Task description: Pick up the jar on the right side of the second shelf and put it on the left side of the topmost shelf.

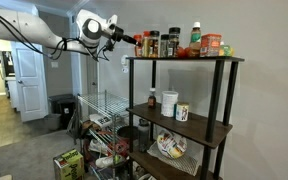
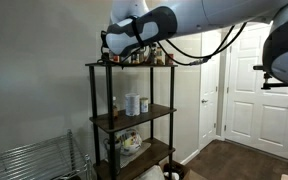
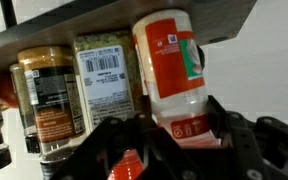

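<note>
In the wrist view, which stands upside down, my gripper (image 3: 181, 118) is shut on the jar (image 3: 169, 55), a reddish-orange spice jar with a pale band. The jar's far end is at the dark board of the topmost shelf (image 3: 104, 22); I cannot tell if it touches. In an exterior view my gripper (image 1: 132, 40) is at the left end of the topmost shelf (image 1: 184, 59), beside the row of spice jars. In the other exterior view the arm's bulk covers the gripper at the topmost shelf (image 2: 129, 66). The second shelf (image 1: 199, 125) (image 2: 134, 117) lies below.
Several spice jars (image 1: 174, 42) (image 3: 54, 90) stand close beside the held jar on the top board. The second shelf holds a white jar (image 1: 170, 102), a can (image 1: 182, 112) and a small bottle (image 1: 152, 99). A chrome wire rack (image 1: 99, 120) stands beside the unit.
</note>
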You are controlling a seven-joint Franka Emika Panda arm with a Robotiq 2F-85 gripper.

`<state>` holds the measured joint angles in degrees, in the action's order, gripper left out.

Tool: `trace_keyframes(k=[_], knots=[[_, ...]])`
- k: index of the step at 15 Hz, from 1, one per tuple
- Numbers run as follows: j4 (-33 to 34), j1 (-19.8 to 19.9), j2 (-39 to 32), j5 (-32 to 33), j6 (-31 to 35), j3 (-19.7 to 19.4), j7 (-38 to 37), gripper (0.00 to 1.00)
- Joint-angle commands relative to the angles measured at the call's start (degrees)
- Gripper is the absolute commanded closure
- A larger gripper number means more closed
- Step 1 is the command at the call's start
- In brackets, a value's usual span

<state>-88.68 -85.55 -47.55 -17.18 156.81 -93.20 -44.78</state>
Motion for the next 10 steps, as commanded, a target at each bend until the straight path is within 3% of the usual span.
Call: trace_keyframes(k=[1,10], knots=[[0.96,-1.25,2.71,2.86,-2.47,0.13,-1.58,0.70],[2.70,-1.59,3.94,4.65,-5.20,0.66,-1.76,0.70]])
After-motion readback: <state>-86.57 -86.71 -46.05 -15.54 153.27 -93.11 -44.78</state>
